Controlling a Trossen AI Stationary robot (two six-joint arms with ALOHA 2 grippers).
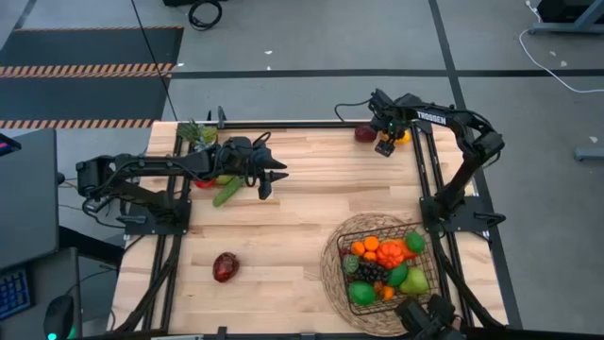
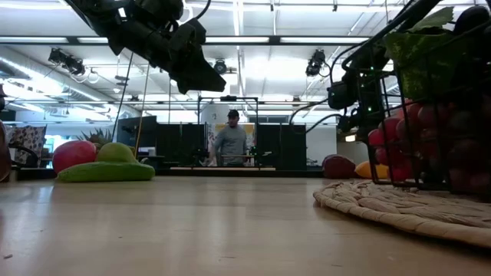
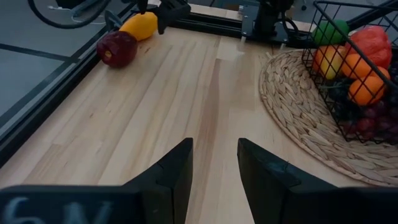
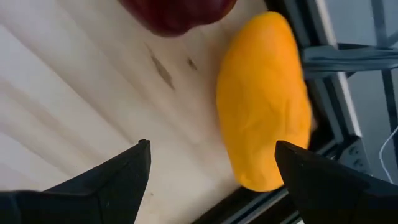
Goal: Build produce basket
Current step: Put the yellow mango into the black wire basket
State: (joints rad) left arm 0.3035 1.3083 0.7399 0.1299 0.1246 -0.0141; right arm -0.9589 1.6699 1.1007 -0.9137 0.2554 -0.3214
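The right gripper hangs at the far right corner of the table, fingers spread wide and holding nothing. In its wrist view the two dark fingertips straddle bare wood, with a yellow-orange fruit lying just beyond them, nearer one finger, against the table's black edge rail. A dark red fruit lies just beside the yellow one. White lettering on the right arm's forearm appears to read "TROSSEN"; the letters are small.

The left gripper hovers above the table left of centre, its fingers parted by a narrow gap with nothing between them. Behind it, near the left arm, lie a green cucumber, a red fruit, a green pear and a leafy green item.

A dark red fruit lies alone at the near left of the table.

The basket stands on a round woven mat at the near right. It holds orange, red, green and dark purple produce.

In the low view, a person stands in the room beyond the table.
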